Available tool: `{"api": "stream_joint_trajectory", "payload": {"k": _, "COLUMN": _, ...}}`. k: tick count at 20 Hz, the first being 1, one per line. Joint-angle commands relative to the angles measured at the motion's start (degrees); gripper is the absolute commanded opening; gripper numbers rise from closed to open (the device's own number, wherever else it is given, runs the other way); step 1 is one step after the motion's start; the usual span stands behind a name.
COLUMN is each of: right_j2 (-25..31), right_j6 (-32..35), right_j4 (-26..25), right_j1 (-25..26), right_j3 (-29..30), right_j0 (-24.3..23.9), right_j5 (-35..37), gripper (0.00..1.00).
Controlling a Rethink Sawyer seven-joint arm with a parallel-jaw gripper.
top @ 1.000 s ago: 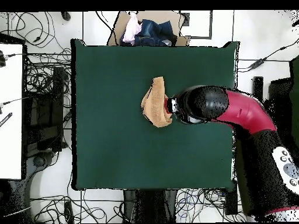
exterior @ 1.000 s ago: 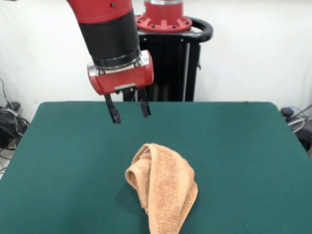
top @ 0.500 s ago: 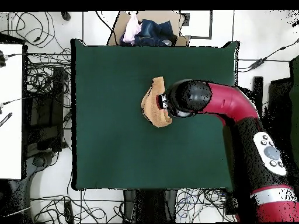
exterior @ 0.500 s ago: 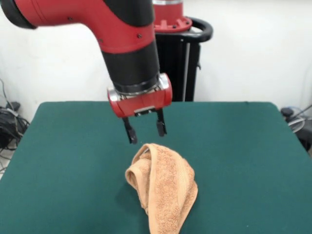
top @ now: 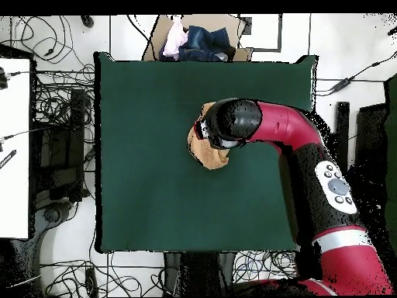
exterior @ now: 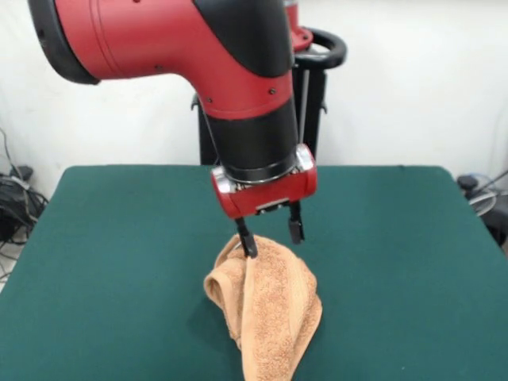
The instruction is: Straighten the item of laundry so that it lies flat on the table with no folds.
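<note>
Gripper (exterior: 271, 236) fingers spread, at crumpled towel's (exterior: 266, 308) top — table (exterior: 111, 238) w/ nothing grasped.

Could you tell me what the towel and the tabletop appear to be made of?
The towel looks like orange-tan terry cloth: a nubby, looped pile, soft drooping folds and a flatter woven band. The table top seems covered in dark green felt or similar: matte and without glare.
</note>
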Motion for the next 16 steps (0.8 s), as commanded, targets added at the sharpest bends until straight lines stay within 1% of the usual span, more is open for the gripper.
{"api": "stream_joint_trajectory", "payload": {"k": 1, "right_j2": -0.1, "right_j6": 1.6, "right_j4": -3.3, "right_j1": 2.8, "right_j3": -1.2, "right_j0": 2.0, "right_j5": -5.5, "gripper": 1.00}}
{"api": "stream_joint_trajectory", "payload": {"k": 6, "right_j2": -0.3, "right_j6": 0.8, "right_j4": -3.3, "right_j1": 2.1, "right_j3": 1.0, "right_j0": 0.8, "right_j5": -6.4, "gripper": 1.00}}
{"api": "stream_joint_trajectory", "payload": {"k": 11, "right_j2": 0.7, "right_j6": -1.2, "right_j4": -2.8, "right_j1": 0.0, "right_j3": 4.7, "right_j0": -1.6, "right_j5": -6.8, "gripper": 1.00}}
{"api": "stream_joint_trajectory", "payload": {"k": 16, "right_j2": 0.9, "right_j6": -1.8, "right_j4": -3.4, "right_j1": -0.4, "right_j3": 6.3, "right_j0": -2.6, "right_j5": -7.5, "gripper": 1.00}}
